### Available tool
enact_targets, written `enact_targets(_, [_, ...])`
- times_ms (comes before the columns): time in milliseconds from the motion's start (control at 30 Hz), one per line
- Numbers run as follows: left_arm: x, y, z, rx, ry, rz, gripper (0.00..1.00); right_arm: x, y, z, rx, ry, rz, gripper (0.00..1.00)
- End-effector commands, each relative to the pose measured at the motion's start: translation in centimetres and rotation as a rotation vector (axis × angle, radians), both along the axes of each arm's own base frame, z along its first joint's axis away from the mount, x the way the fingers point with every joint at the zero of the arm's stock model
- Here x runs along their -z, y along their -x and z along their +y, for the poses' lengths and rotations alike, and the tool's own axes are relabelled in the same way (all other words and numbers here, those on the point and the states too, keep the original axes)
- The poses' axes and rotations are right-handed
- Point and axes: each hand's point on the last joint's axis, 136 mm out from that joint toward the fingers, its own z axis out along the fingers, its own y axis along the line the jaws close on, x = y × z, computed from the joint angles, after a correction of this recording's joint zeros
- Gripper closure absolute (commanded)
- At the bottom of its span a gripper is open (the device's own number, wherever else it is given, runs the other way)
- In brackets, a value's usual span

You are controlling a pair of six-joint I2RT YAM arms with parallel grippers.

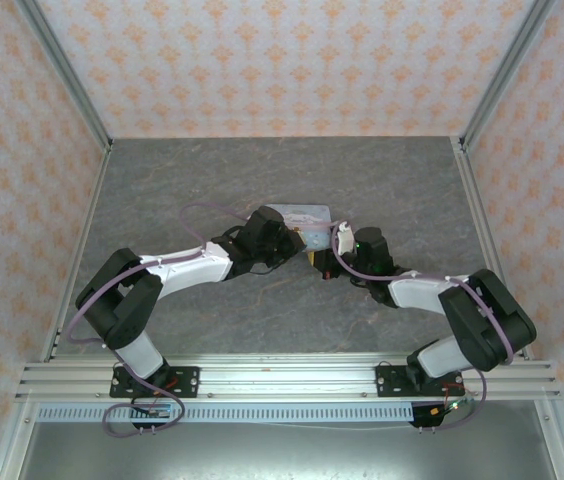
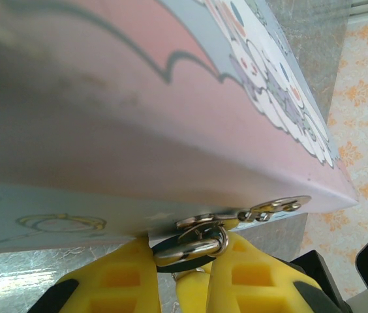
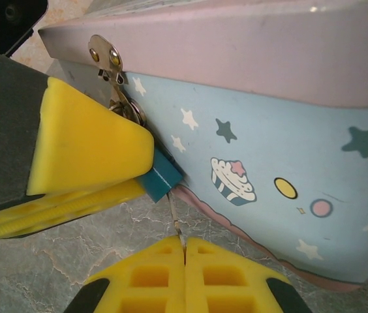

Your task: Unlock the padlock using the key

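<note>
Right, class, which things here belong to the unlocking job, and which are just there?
Job: padlock, pinched by left gripper; key, in shut right gripper.
Just there: cartoon tin carrying the padlock; grey table; patterned walls.

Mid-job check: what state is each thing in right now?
Tin: lid down, hasp secured by the padlock.
Padlock: shackle through the hasp, looks closed; clamped by the left fingers.
Key: upright, pinched in the right fingers, tip at the padlock's underside; insertion unclear.
Left fingers: shut on the padlock.
Right fingers: shut on the key.
</note>
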Motion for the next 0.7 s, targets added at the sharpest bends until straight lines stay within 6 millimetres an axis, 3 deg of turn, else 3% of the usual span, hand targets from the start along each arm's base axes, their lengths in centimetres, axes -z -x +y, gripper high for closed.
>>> enact_targets(0, [-3.7, -0.3, -0.8, 0.022, 0.088, -0.057, 0.92, -2.6, -1.5, 0.8, -0.021, -0.032, -0.114, 1.0])
enact_targets(667, [-4.7, 0.6, -1.0, 0.054, 0.111, -0.052, 0.92, -3.2, -2.6, 0.7, -0.045, -0.042, -0.182, 1.0])
